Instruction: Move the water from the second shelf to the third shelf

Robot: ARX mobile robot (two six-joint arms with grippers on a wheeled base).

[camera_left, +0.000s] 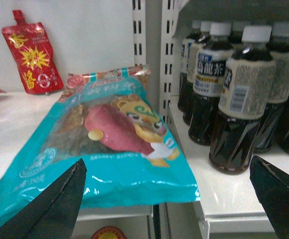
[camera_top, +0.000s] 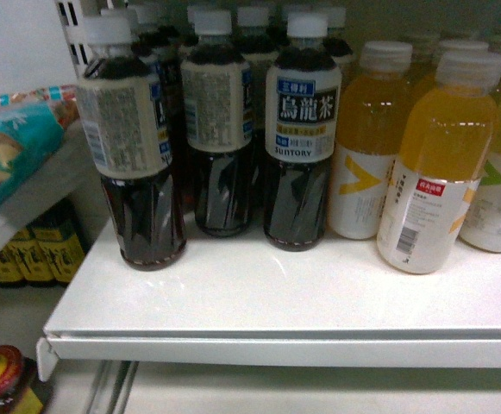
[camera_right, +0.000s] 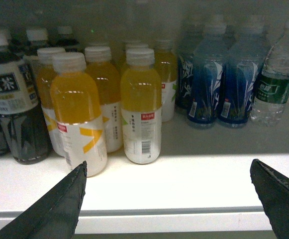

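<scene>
1. Water stands at the shelf's far right end, touching the blue bottles.
2. Right gripper spread, empty; left gripper spread, empty.
3. Risk: right gripper clips blue bottles on approach, since they crowd the water.

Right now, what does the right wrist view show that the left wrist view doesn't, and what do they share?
Only the right wrist view shows the water, a clear bottle with a green label at the far right of the shelf, plus blue-labelled bottles and orange-drink bottles. Only the left wrist view shows a teal snack bag and a red pouch on the neighbouring shelf. Both show dark tea bottles and an open tool framing empty air; neither holds anything.
</scene>
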